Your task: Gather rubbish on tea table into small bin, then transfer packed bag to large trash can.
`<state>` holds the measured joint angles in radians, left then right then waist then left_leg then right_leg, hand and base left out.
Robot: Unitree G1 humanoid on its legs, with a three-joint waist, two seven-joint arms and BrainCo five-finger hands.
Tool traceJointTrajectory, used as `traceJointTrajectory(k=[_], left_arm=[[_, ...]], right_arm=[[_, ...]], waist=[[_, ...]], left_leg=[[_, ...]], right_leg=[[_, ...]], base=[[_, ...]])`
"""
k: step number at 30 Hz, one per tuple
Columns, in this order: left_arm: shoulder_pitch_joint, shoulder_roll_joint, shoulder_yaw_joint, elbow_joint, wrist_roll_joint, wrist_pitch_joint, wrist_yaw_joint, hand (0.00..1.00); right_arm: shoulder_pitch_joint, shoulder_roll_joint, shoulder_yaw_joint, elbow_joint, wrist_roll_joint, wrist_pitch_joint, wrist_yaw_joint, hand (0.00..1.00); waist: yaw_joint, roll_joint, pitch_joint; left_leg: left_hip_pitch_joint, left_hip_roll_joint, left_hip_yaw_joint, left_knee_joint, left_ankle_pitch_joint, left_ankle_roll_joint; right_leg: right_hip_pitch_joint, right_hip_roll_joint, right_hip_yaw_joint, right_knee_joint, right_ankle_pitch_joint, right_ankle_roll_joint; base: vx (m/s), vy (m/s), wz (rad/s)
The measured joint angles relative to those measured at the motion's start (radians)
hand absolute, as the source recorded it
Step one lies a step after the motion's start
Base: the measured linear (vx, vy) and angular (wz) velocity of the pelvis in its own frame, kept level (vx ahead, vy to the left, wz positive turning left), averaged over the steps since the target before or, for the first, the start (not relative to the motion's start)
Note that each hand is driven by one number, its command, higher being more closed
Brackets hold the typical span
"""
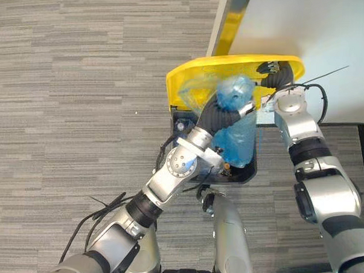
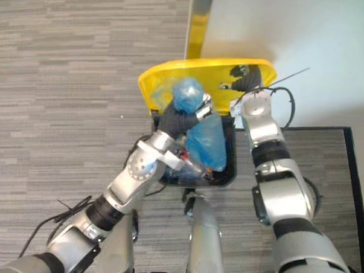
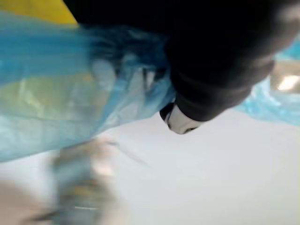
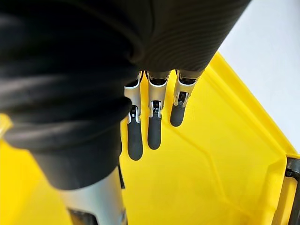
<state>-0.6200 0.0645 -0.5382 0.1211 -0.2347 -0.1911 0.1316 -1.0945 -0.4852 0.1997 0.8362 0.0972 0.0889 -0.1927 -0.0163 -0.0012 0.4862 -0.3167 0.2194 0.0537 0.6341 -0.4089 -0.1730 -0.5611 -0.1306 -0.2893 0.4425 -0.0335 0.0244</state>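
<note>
We see grey carpet [image 1: 82, 78] in fine horizontal streaks spreading out to the left of the right hand [image 1: 274, 70] and below it. Just beyond that hand stands a plain white wall [image 1: 319, 27], unevenly lit, edged by a yellow-and-silver upright strip [image 1: 230, 24]. Below the hand, a thin black line [image 1: 345, 124] crosses the carpet.

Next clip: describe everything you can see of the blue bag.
The blue bag is thin, translucent, crinkled plastic, full and bulging; its contents cannot be made out. Its bunched top is gathered round the left hand, and the body hangs down at the mouth of the open black bin, in front of the raised yellow lid.
</note>
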Motion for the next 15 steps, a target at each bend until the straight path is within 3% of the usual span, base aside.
traceJointTrajectory(k=[8, 11, 12, 15], left_arm=[[-0.126, -0.003, -0.038, 0.305, 0.14, 0.049, -0.009, 1.0], [-0.159, -0.008, -0.038, 0.422, 0.218, 0.071, -0.023, 1.0], [-0.163, -0.008, -0.037, 0.454, 0.237, 0.077, -0.024, 0.0], [-0.163, -0.008, -0.027, 0.5, 0.303, 0.095, -0.025, 0.0]], right_arm=[[0.063, 0.001, -0.034, -0.175, -0.002, -0.006, 0.0, 0.0], [0.092, 0.017, -0.034, -0.233, -0.014, -0.012, -0.005, 0.0], [0.094, 0.024, -0.035, -0.238, -0.017, -0.021, -0.008, 0.0], [0.095, 0.046, -0.035, -0.282, -0.018, -0.034, -0.016, 0.0]], waist=[[-0.002, -0.013, 0.012], [-0.01, -0.03, 0.023], [-0.012, -0.037, 0.026], [-0.016, -0.039, 0.027]], left_leg=[[-0.034, 0.015, 0.026, 0.003, 0.0, -0.001], [-0.036, 0.024, 0.033, 0.005, 0.0, -0.001], [-0.039, 0.029, 0.04, 0.008, -0.002, -0.001], [-0.066, 0.035, 0.047, 0.022, -0.006, -0.002]], right_leg=[[-0.036, 0.016, 0.017, -0.027, 0.024, -0.002], [-0.041, 0.024, 0.018, -0.027, 0.025, -0.002], [-0.045, 0.026, 0.018, -0.028, 0.025, -0.002], [-0.069, 0.029, 0.018, -0.028, 0.027, -0.003]], base=[[0.01, 0.002, -0.09], [0.02, -0.001, -0.07], [0.01, -0.013, -0.08], [0.0, -0.006, -0.06]])
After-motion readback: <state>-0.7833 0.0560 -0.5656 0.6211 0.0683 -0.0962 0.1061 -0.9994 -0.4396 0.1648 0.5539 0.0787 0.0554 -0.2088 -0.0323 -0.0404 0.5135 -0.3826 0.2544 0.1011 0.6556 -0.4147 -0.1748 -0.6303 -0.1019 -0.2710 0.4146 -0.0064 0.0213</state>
